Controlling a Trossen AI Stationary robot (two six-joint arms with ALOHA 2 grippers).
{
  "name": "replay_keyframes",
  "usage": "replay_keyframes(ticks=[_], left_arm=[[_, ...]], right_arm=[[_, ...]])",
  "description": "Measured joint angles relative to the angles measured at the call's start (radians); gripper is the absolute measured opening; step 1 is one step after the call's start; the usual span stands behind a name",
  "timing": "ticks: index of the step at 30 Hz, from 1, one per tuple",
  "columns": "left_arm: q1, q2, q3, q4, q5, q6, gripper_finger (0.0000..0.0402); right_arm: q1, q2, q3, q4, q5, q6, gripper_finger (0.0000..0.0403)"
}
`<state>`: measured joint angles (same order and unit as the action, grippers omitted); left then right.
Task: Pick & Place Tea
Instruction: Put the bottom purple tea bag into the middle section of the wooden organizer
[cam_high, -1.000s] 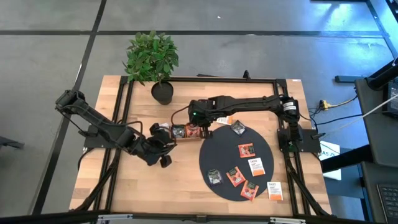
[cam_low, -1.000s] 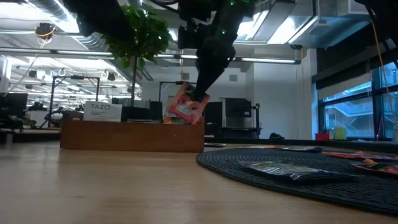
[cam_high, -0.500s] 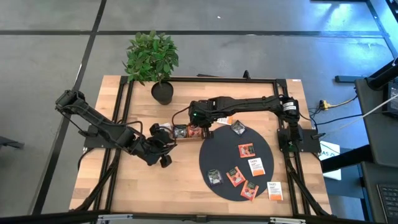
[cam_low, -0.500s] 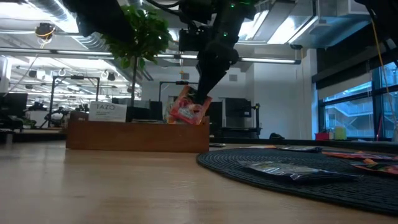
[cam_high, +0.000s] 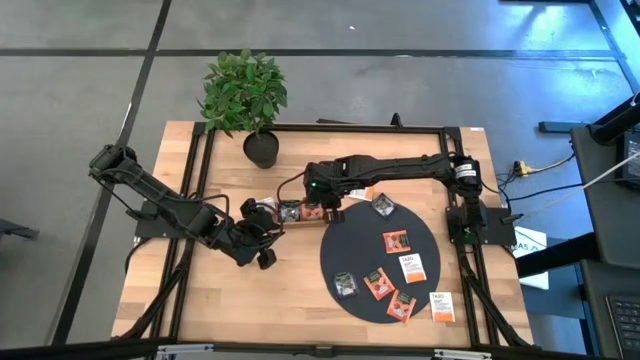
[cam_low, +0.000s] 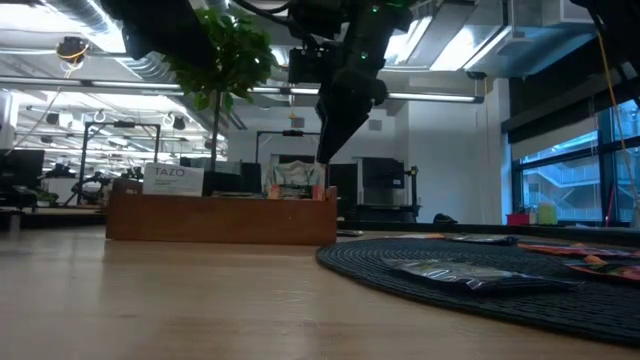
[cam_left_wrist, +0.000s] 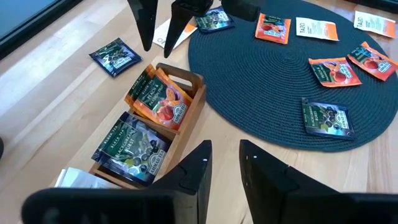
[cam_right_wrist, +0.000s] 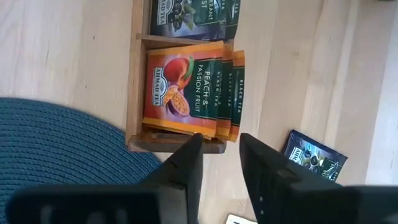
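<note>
Right gripper (cam_low: 322, 158) hangs just above the end slot of the brown wooden three-compartment tray (cam_left_wrist: 189, 102), fingers parted, nothing in them. The stack of red-orange square tea sachets (cam_right_wrist: 186, 87) sits in that slot. Left gripper (cam_left_wrist: 222, 163) waits nearby, slightly open and empty.

We see two matte black jointed arms, the left arm (cam_high: 160, 205) and right arm (cam_high: 400, 168), thin black cables alongside, each ending in flat dark fingers (cam_left_wrist: 193, 177).
</note>
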<state>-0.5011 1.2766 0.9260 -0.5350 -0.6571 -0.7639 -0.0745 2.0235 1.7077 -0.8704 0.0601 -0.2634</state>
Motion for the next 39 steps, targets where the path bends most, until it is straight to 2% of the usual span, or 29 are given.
replay_keyframes(ticks=[3,7,10,16,20,24,35,39], left_arm=[[0.0,0.0,0.0,0.0,0.0,0.0,0.0078],[0.0,0.001,0.0,0.032,-0.001,0.0,0.008],[0.0,0.011,0.0,0.098,-0.006,0.033,0.0079],[-0.001,0.062,0.001,0.303,0.093,0.157,0.0078],[0.007,0.137,0.001,0.45,0.163,0.246,0.0081],[0.031,0.216,0.001,0.567,0.214,0.279,0.0081],[0.047,0.458,0.002,0.967,0.384,0.41,0.008],[0.035,0.541,0.002,1.07,0.42,0.396,0.0081]], right_arm=[[-0.002,-0.009,0.0,-0.039,-0.004,0.08,0.0116],[0.0,-0.051,-0.002,-0.104,-0.131,0.201,0.0116],[0.041,-0.094,-0.071,-0.063,-0.203,0.251,0.0116],[0.149,-0.224,-0.341,0.181,-0.216,0.369,0.0116],[0.213,-0.278,-0.454,0.334,-0.22,0.44,0.0116],[0.258,-0.282,-0.487,0.385,-0.227,0.469,0.0116],[0.341,-0.279,-0.49,0.372,-0.248,0.475,0.0116],[0.353,-0.279,-0.49,0.37,-0.246,0.566,0.0116]])
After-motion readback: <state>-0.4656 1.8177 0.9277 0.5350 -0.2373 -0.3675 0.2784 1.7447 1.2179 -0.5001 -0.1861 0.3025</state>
